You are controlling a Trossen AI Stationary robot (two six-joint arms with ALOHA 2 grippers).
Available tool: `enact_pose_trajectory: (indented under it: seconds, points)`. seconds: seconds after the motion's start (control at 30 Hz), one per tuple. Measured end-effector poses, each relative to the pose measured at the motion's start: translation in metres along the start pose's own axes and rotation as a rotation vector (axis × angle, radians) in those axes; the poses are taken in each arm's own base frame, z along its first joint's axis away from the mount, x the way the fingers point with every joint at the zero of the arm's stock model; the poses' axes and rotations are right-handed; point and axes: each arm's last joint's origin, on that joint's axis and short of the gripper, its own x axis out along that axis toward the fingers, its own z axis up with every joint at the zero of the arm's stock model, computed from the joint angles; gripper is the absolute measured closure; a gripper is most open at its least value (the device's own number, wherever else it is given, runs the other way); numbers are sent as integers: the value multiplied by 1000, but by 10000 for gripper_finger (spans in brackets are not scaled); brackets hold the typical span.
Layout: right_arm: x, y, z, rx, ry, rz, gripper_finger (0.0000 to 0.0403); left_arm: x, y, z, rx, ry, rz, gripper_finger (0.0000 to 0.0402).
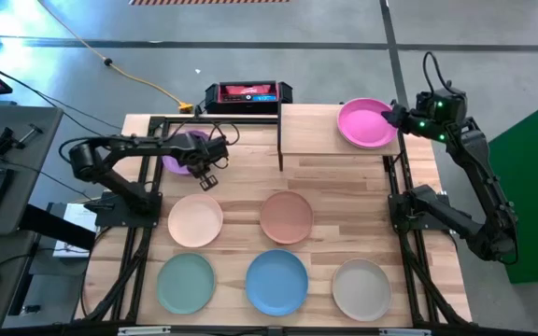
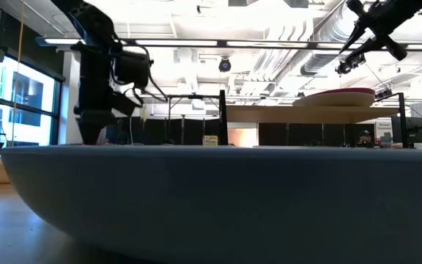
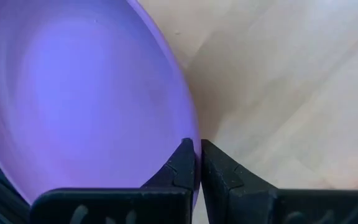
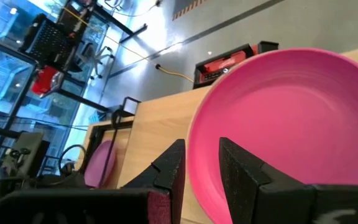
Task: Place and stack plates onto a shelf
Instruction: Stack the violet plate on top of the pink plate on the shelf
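Note:
A purple plate [image 1: 180, 157] lies at the table's far left, partly under my left arm. My left gripper [image 1: 210, 171] is shut on its rim. On the light-wood shelf [image 1: 311, 131] at the far right rests a magenta pink plate [image 1: 364, 123], seen level on the board in the low view [image 2: 335, 97]. My right gripper [image 1: 396, 117] is open at that plate's right edge. One finger stands inside the rim [image 4: 201, 168] and one outside. Whether either touches, I cannot tell. My left gripper pinches the purple plate's rim [image 3: 194, 130] between its two fingers [image 3: 182, 165], one on the plate's inner face and one outside. The fingers come steeply from above. The plate slopes away from them; whether its far side rests on the table does not show.
Peach [image 1: 195, 221] and terracotta [image 1: 286, 217] plates lie in the middle row. Mint green [image 1: 186, 283], blue [image 1: 276, 282] and beige [image 1: 361, 289] plates lie along the near edge. A red and black device [image 1: 247, 93] sits beyond the far edge.

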Motion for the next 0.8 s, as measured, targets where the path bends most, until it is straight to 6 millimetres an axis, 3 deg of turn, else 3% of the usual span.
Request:
enact_pose_trajectory:
  seconds: [0.47,0.8]
  points:
    - [1,16,6,-54,-47,165,324,-57,-2,-22,121,-260,51,401]
    - [1,38,5,-164,-71,332,324,-109,-8,-12,394,-454,258,401]
